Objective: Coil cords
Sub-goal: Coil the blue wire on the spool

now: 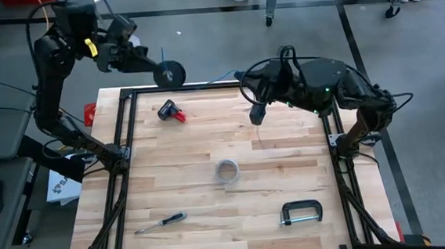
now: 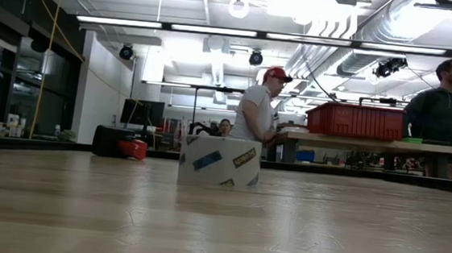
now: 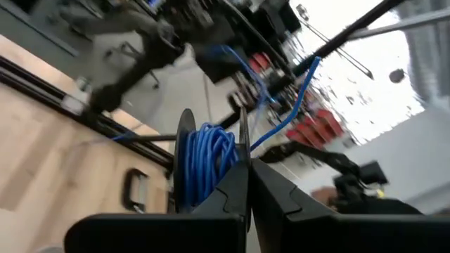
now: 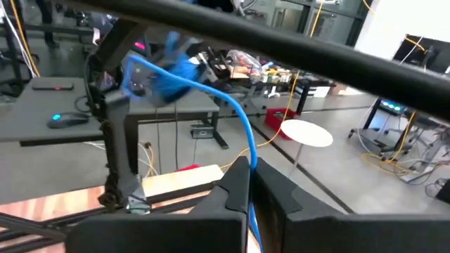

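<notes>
A black spool (image 3: pixel 204 165) wound with the blue cord (image 3: pixel 207 158) hangs in the air past the table's far left corner, with my left gripper (image 1: pixel 156 69) shut on it. From the spool (image 4: pixel 165 74) the blue cord (image 4: pixel 235 116) runs through the air to my right gripper (image 4: pixel 249 172), which is shut on it. In the high view my right gripper (image 1: pixel 257 116) hovers above the far middle of the table, its fingers level. My left gripper pinches one flange of the spool (image 3: pixel 243 144) at its rim between its two shut fingers. The spool is lifted clear of the table, its axis standing roughly upright. My right gripper pinches a single strand of the blue cord (image 4: pixel 251 160) between its fingertips. The cord rises from the fingers in a slack curve to the spool, and a short stretch (image 4: pixel 254 223) runs back between the fingers.
On the wooden table (image 1: pixel 293 229) lie a red-and-black tool (image 1: pixel 171 111), a roll of tape (image 1: pixel 226 171), a screwdriver (image 1: pixel 160 221) and a C-clamp (image 1: pixel 301 212). A black frame (image 1: pixel 123 159) borders the table. People stand in the room beyond.
</notes>
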Available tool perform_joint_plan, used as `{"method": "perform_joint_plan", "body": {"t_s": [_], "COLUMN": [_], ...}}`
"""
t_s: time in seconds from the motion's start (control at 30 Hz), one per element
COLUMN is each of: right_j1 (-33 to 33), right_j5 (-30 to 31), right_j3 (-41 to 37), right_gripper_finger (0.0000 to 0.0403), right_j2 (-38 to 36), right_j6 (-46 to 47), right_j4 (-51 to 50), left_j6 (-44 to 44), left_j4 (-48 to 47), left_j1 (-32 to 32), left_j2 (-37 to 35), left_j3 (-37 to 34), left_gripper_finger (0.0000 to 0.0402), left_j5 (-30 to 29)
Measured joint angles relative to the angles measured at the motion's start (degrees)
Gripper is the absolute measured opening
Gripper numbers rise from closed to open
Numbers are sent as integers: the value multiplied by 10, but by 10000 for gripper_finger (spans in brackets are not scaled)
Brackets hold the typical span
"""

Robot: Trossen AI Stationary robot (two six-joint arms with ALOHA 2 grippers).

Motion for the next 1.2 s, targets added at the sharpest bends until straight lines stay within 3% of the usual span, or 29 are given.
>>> {"method": "perform_joint_plan", "body": {"t_s": [0.47,0.6,0.93,1.07,1.2], "right_j1": [-47,-67,-77,-68,-65], "right_j5": [-60,-77,-181,-194,-200], "right_j3": [0,0,0,0,0], "right_gripper_finger": [0,0,0,0,0], "right_j2": [9,16,47,50,45], "right_j6": [-13,10,66,89,116], "right_j4": [98,109,132,130,130], "left_j6": [-65,-131,-367,-387,-335], "left_j4": [46,163,595,687,713], "left_j1": [-153,-198,-273,-278,-280], "left_j2": [67,98,171,185,187], "left_j3": [0,0,0,0,0], "left_gripper_finger": [0,0,0,0,0], "left_j5": [-6,28,89,87,89]}}
